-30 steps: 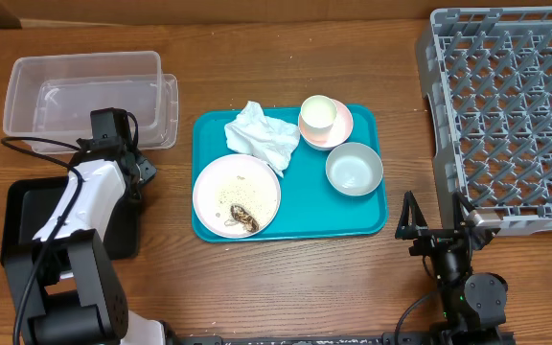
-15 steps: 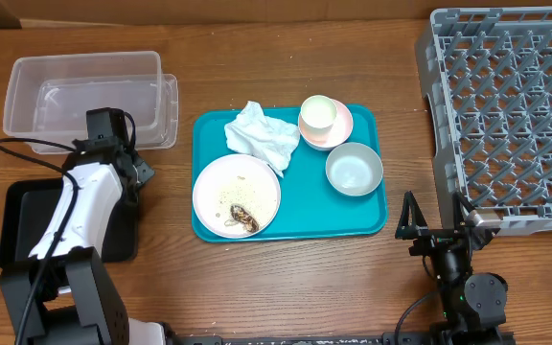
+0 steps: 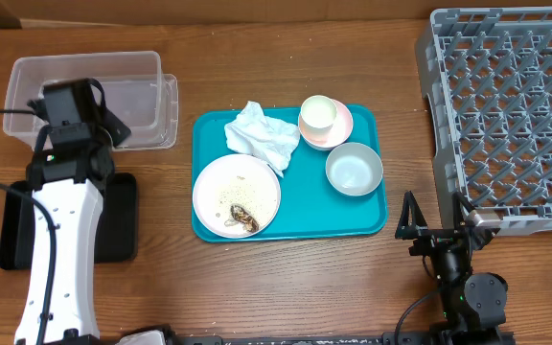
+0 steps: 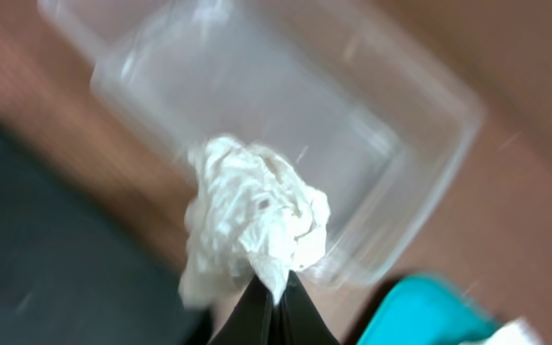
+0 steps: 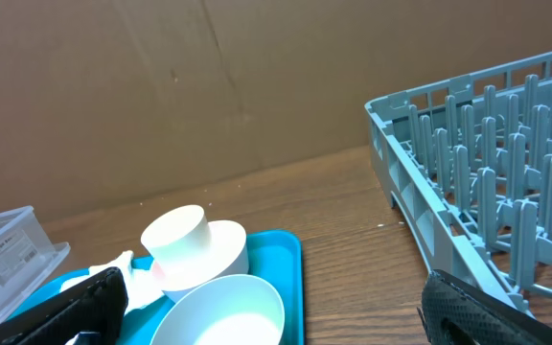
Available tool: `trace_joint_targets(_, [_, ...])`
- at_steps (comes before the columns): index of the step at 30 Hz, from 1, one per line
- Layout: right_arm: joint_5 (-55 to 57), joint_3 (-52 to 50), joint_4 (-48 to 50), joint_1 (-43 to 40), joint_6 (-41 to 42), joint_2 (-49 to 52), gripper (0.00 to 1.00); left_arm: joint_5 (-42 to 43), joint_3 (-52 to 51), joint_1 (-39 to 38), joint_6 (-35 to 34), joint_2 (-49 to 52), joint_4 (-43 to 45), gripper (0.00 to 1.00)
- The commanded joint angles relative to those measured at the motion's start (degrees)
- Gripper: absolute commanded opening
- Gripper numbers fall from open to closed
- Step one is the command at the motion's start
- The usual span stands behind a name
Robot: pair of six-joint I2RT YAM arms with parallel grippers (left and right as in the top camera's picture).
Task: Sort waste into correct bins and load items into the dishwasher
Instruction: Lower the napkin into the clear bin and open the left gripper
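Since a second ago the left arm has swung up off the black tray toward the clear tub; nothing else on the table has shifted. Nearest, the right fingers sit parked at the table's front edge, spread wide and holding nothing. The left fingers are pinched together on a crumpled white napkin; it dangles by the tub's near rim, not yet let go; blur hides whether it hangs inside the wall or just outside.

Further out, the teal tray carries the white plate, with brown food scraps and pale grains on it; the blue-grey bowl sits beside it; behind these lie a second napkin and the white cup, standing on the pink saucer. Off to the right, the grey dish rack shows no dishes in the part I can see; I spot no red wrapper anywhere.

By my reckoning the job is barely begun; one napkin is about to be binned; the second napkin, the scraps and all four dishes remain.
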Motion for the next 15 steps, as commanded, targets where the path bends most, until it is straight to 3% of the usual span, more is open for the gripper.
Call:
trace_joint_targets(1, [0.3,-0.6,0.2,-0.2,-0.4,-0.4,1.0,-0.4,1.0,0.3,-0.5,0.8,5.7,0.04])
trace_joint_targets(8, [0.3,-0.6,0.2,-0.2,-0.4,-0.4,1.0,-0.4,1.0,0.3,-0.1,11.0,21.2,0.05])
trace_joint_targets(9, [0.3,-0.6,0.2,-0.2,-0.4,-0.4,1.0,-0.4,1.0,0.3,0.0,12.3,21.7,0.12])
trace_joint_targets(10, [0.3,-0.6,0.2,-0.2,-0.4,-0.4,1.0,-0.4,1.0,0.3,0.0,13.2,22.0,0.27])
trace_joint_targets(11, [0.3,-0.6,0.2,-0.2,-0.4,-0.4,1.0,-0.4,1.0,0.3,0.0,13.9,22.0,0.53])
trace_joint_targets(12, [0.3,-0.6,0.2,-0.2,-0.4,-0.4,1.0,-0.4,1.0,0.3,0.0,14.1,22.0,0.67])
trace_joint_targets(15, [0.3,-0.6,0.2,-0.2,-0.4,-0.4,1.0,-0.3,1.1,0.3,0.9,13.1,21.3,0.89])
